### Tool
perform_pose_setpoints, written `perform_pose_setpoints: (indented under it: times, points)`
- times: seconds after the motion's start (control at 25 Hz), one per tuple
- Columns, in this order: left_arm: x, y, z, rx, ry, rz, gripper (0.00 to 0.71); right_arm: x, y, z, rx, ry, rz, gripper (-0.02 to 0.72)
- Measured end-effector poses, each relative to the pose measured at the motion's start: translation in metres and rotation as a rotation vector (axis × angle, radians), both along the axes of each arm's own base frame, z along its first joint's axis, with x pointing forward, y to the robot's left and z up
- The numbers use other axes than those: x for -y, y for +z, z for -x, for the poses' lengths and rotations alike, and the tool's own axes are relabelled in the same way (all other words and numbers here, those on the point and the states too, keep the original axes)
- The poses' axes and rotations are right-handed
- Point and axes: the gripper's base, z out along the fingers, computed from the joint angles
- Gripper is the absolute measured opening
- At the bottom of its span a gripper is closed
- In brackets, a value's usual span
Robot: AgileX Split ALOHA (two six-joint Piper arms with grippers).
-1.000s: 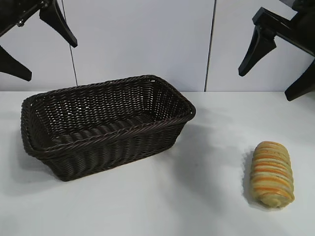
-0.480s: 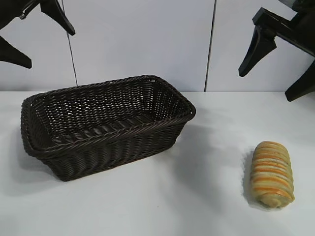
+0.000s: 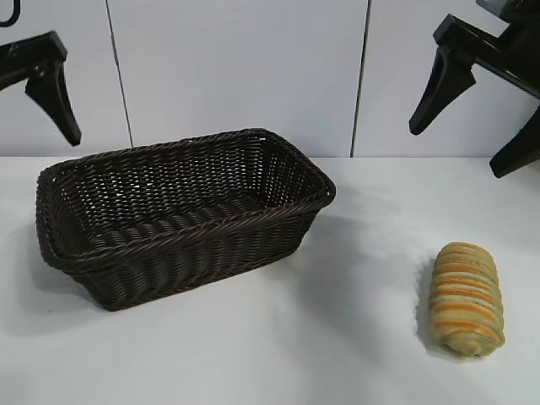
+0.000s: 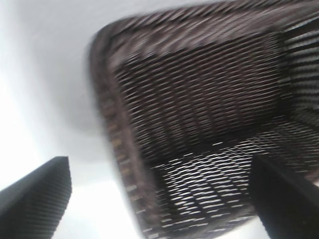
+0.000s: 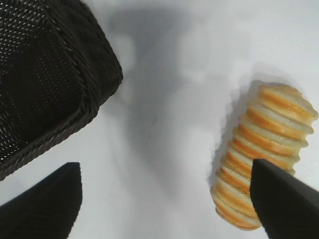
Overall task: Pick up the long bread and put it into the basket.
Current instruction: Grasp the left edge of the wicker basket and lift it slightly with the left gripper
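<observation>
Bread first: the oblong golden-tan long bread (image 3: 466, 299) with orange and pale yellow ridges is seen lying on the white table (image 3: 337, 354), well apart from the large dark brown woven wicker basket (image 3: 169, 253), off toward the right arm's side. The right gripper (image 3: 481, 118) is held high above the loaf, jaws spread wide, nothing gripped. The left gripper (image 4: 159, 199) is moving down toward the basket's end, also spread wide and empty.

Bright even light, soft shadows under the basket (image 3: 181, 215); left wrist view motion-blurred.
</observation>
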Motion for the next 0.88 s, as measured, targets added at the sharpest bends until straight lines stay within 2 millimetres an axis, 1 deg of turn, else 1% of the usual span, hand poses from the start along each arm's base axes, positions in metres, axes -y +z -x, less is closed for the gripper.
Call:
perform_pose_setpoints:
  times: [0.28,0.4,0.52,0.68,0.76,0.8,0.84,0.88]
  points:
    - [0.001,-0.045,-0.014,-0.08,0.009,-0.03,0.695,0.0,0.0,0.001,-0.012,0.006,-0.002,0.65]
    - [0.002,-0.06,-0.017,-0.11,0.012,-0.038,0.695,0.0,0.0,0.001,-0.012,0.006,-0.002,0.65]
    - [0.002,-0.071,-0.02,-0.117,0.017,-0.043,0.695,0.0,0.0,0.001,-0.012,0.006,-0.002,0.65]
    - [0.002,-0.073,-0.023,-0.101,0.023,-0.044,0.694,0.0,0.0,0.001,-0.012,0.006,-0.002,0.65]
    - [0.002,-0.073,-0.023,-0.095,0.025,-0.043,0.652,0.0,0.0,0.001,-0.012,0.006,-0.002,0.65]
    - [0.002,-0.073,-0.024,-0.094,0.026,-0.043,0.605,0.0,0.0,0.001,-0.012,0.006,-0.002,0.65]
    - [0.002,-0.073,-0.024,-0.092,0.027,-0.042,0.541,0.0,0.0,0.001,-0.012,0.006,-0.002,0.65]
    - [0.002,-0.073,-0.024,-0.091,0.028,-0.042,0.462,0.0,0.0,0.001,-0.012,0.006,-0.002,0.65]
